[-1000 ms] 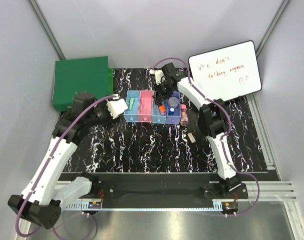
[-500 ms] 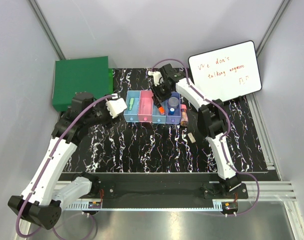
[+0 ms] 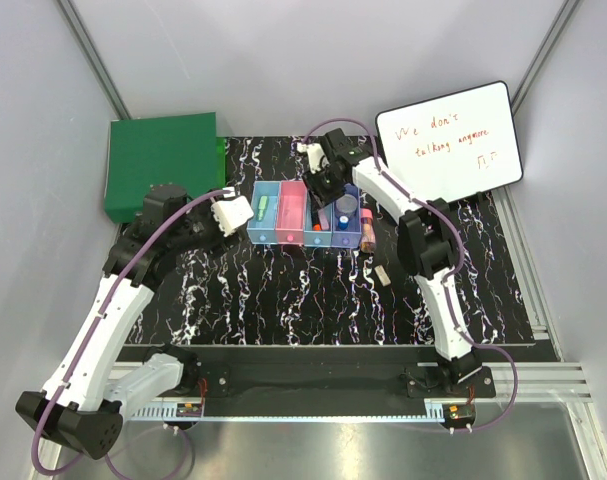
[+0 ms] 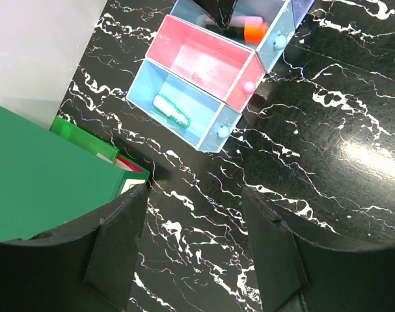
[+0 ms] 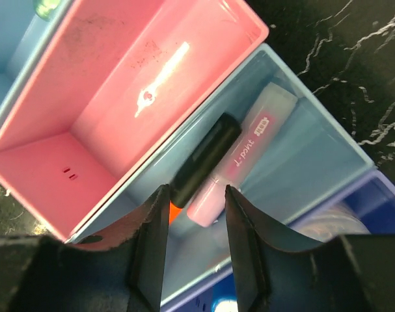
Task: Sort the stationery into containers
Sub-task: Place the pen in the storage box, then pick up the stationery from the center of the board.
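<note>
Left tool (image 4: pixel 196 250) is hovering wide and empty at left. At centre, green stick (image 4: pixel 171 111) is lying in the containers' (image 3: pixel 292 215) first bin. Right tool (image 5: pixel 194 195), narrowly parted, is gripping nothing above two markers (image 5: pixel 207 158) in the third. At right, pink-capped tube (image 3: pixel 368 233) is lying unsorted on the desk (image 3: pixel 283 290).

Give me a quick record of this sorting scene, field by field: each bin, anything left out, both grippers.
left blue bin: green stick
pink bin: empty
second blue bin: black-and-orange marker, pink marker
purple bin: grey disc, blue-capped item
loose on table: pink-capped tube
left gripper: open, empty
right gripper: open, above second blue bin
</note>
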